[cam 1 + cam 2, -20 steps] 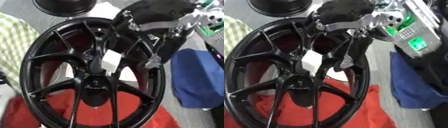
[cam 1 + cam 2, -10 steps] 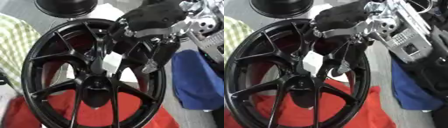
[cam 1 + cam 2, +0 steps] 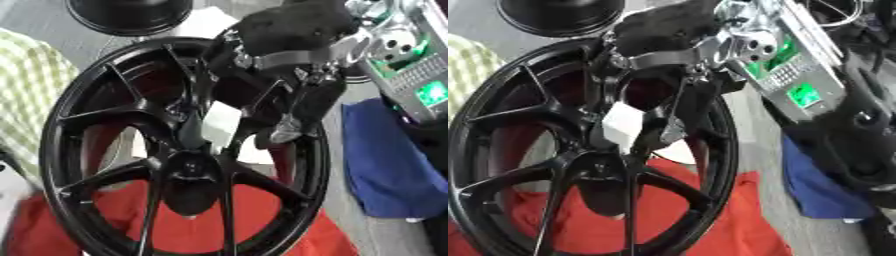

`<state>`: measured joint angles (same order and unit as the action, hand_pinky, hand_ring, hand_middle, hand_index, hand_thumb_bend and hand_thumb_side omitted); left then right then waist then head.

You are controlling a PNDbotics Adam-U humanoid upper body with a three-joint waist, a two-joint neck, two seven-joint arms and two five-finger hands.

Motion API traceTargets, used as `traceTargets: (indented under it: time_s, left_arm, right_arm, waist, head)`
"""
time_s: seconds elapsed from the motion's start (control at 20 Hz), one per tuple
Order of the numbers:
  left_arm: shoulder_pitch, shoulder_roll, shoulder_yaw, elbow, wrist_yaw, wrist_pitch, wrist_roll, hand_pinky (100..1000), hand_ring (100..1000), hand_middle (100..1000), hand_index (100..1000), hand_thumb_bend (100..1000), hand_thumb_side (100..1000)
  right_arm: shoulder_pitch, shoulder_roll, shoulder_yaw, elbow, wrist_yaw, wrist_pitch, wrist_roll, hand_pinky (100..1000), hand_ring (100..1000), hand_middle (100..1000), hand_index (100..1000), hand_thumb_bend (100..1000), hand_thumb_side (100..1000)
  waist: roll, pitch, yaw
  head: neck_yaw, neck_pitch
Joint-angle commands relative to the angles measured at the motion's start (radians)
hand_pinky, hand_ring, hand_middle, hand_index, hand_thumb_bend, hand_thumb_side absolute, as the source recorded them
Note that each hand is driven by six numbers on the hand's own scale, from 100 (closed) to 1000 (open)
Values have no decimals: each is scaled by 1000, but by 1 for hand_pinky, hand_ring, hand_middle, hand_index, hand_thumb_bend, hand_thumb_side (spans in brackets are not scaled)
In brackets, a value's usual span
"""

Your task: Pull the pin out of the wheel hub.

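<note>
Right hand [image 3: 289, 75] over black wheel hub [image 3: 188, 167], fingers reaching down by white tag [image 3: 220, 125], grasp indiscernible; pin best drawn straight out along its axis

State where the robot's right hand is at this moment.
In the left eye view, the right hand reaches in from the upper right over the black wheel, fingers pointing down beside a white tag above the hub.

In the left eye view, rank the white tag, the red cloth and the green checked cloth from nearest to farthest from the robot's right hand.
1. White tag, at the wheel's centre, right beside the right hand.
2. Red cloth, below, under the wheel.
3. Green checked cloth, far left edge.
</note>
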<state>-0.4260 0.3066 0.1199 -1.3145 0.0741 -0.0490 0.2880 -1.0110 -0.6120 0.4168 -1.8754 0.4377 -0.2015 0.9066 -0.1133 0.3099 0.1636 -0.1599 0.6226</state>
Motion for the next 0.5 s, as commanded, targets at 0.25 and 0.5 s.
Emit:
traceTargets:
  time_s: [0.25, 0.5]
  left_arm:
    - [-26, 4, -4, -24, 6, -3, -6, 567, 583, 534, 674, 100, 900]
    - [-34, 3, -6, -29, 7, -2, -8, 568, 583, 534, 674, 100, 901]
  right_arm:
    - [-5, 0, -17, 16, 23, -1, -17, 892, 796, 737, 776, 551, 102]
    - [4, 1, -12, 33, 34, -5, -26, 890, 795, 735, 774, 541, 100]
  waist:
    - [5, -2, 16]
    - [1, 8, 25]
  head:
    - [-14, -12]
    - [-20, -20]
